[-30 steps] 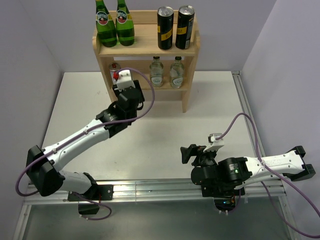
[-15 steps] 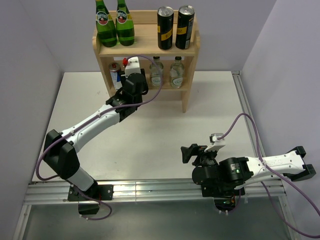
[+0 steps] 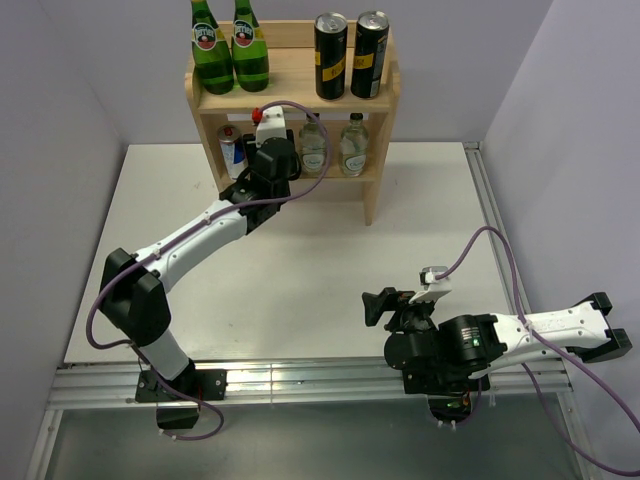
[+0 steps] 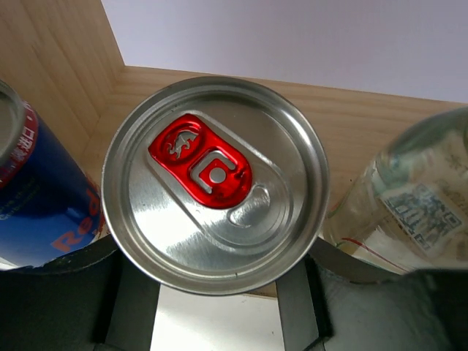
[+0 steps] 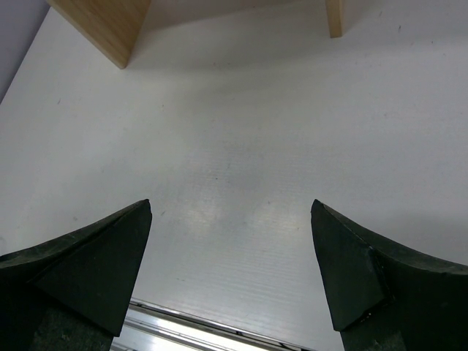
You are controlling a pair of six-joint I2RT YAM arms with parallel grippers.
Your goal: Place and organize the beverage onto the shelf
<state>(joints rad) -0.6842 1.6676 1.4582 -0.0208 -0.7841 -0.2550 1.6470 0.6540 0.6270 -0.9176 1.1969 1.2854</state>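
Left gripper (image 4: pixel 214 292) around can (image 4: pixel 216 194), wrist-view only

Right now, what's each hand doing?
Left hand: closed on the slim silver-topped metal can with a red tab.
Right hand: open, holding nothing.

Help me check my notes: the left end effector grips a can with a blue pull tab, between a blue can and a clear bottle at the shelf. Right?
No: the left wrist view shows a red pull tab on that can, not blue. The left end effector grips it, between the blue can and clear bottle at the shelf.
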